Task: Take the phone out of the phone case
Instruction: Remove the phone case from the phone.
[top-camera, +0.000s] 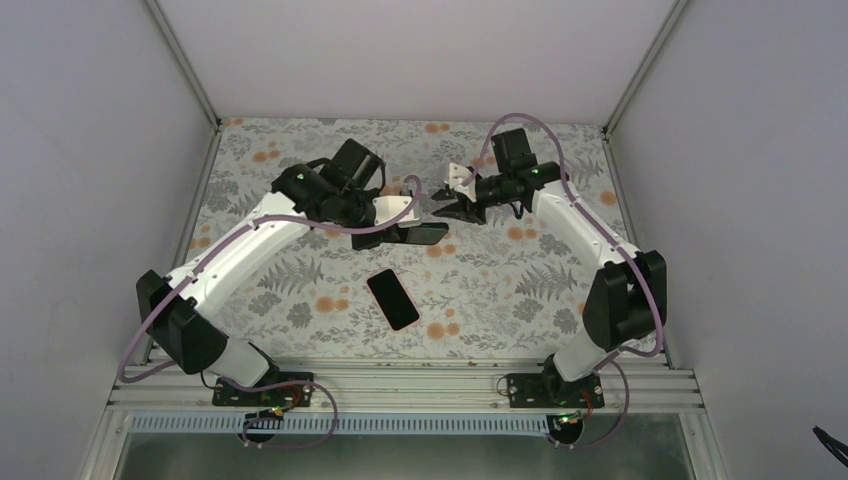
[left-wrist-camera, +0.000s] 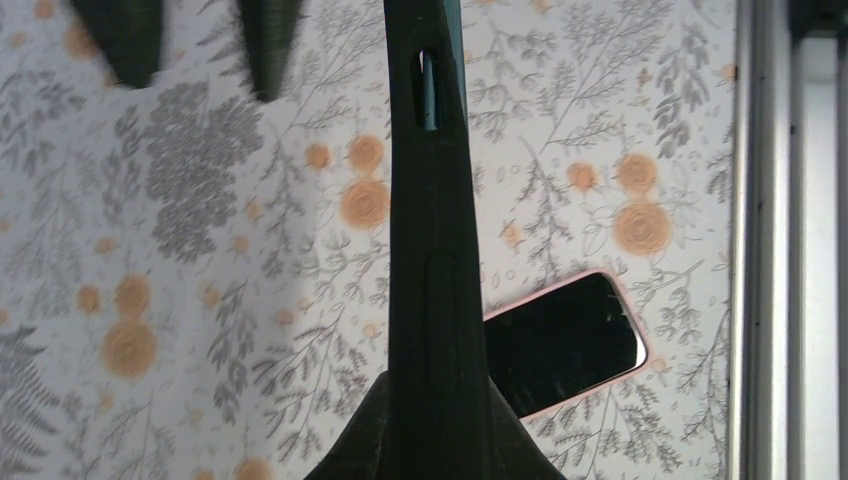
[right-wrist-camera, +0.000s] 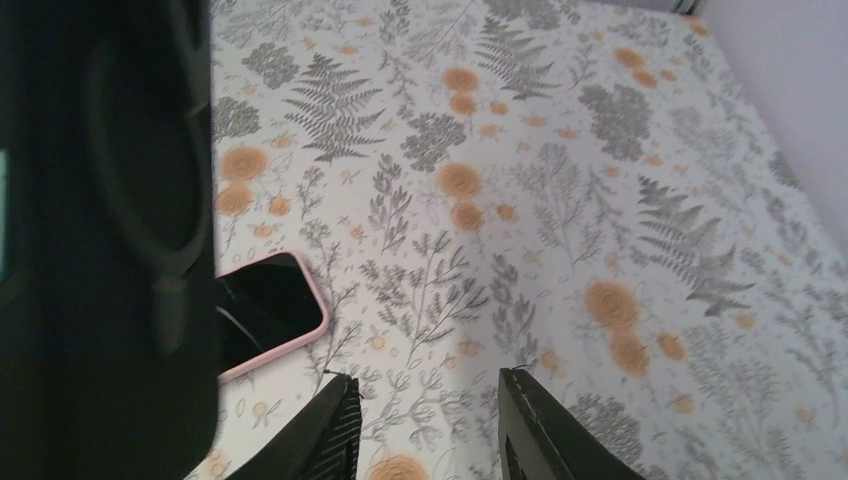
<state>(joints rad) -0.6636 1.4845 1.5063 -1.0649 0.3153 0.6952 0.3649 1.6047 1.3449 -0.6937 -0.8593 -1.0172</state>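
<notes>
Floral-print tablecloth (top-camera: 520, 290), grey ferns and orange blooms, covered the table between pale walls.

Slim black-screened phone (top-camera: 393, 299) with a pink rim lay flat on the cloth, screen up and bare of any cover. In the overhead view it sat at about 7 o'clock from the dark, flexible phone case (top-camera: 428, 233), well apart from it.

Left gripper (top-camera: 403, 233) was clamped on 1 end of the case, which appeared to be held off the cloth. Left wrist view showed the case edge-on with a side cut-out visible and its inside hidden.

Right gripper (top-camera: 446, 206) sat at 1 o'clock of the case, just beside its free end. Its 2 fingers were spread with nothing between them. Whether they touched the case could not be told.

Judgement: the phone looked already out, so the step in hand was likely parting cleanly from the case. To do it well:
- Keep the right fingers spread and draw them off toward 3 o'clock, clear of the case lip, before the left arm moves.
- Lower the case onto bare cloth at 12 o'clock of the phone, never over it.
- Let go only once the case rests flat, and slowly, since a soft case could flop or snag on a finger.
- Leave the phone untouched.
</notes>
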